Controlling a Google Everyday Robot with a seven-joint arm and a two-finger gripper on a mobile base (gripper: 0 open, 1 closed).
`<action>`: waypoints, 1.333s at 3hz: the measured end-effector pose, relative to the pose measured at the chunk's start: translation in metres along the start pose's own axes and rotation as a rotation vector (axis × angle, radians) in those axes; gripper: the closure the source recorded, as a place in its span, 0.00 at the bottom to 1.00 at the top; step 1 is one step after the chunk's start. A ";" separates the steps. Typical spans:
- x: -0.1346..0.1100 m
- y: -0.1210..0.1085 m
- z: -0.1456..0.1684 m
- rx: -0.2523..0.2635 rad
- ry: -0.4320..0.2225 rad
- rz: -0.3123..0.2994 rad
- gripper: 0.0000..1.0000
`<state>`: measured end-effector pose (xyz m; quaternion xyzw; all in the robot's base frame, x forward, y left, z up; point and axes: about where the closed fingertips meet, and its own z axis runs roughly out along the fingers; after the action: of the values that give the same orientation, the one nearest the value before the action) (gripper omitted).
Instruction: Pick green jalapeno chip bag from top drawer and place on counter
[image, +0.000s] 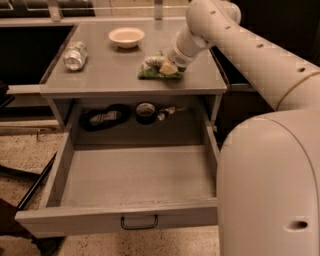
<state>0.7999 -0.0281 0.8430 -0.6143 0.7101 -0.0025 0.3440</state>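
The green jalapeno chip bag is down on the counter, right of centre near its front edge. My gripper is at the bag's right end, low over the counter, shut on the bag. The arm comes in from the upper right. The top drawer is pulled wide open below the counter, and its grey floor is bare at the front. Its small dark handle shows on the front panel.
A silvery can lies on its side at the counter's left. A pale bowl stands at the back. A black coiled item and a dark round roll lie at the drawer's back. My white body fills the lower right.
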 end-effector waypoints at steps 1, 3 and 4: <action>0.000 0.000 0.000 0.000 0.000 0.000 0.81; 0.000 0.000 0.000 0.000 0.000 0.000 0.35; 0.000 0.000 0.000 0.000 0.000 0.000 0.12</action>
<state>0.7999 -0.0280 0.8428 -0.6143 0.7101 -0.0024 0.3439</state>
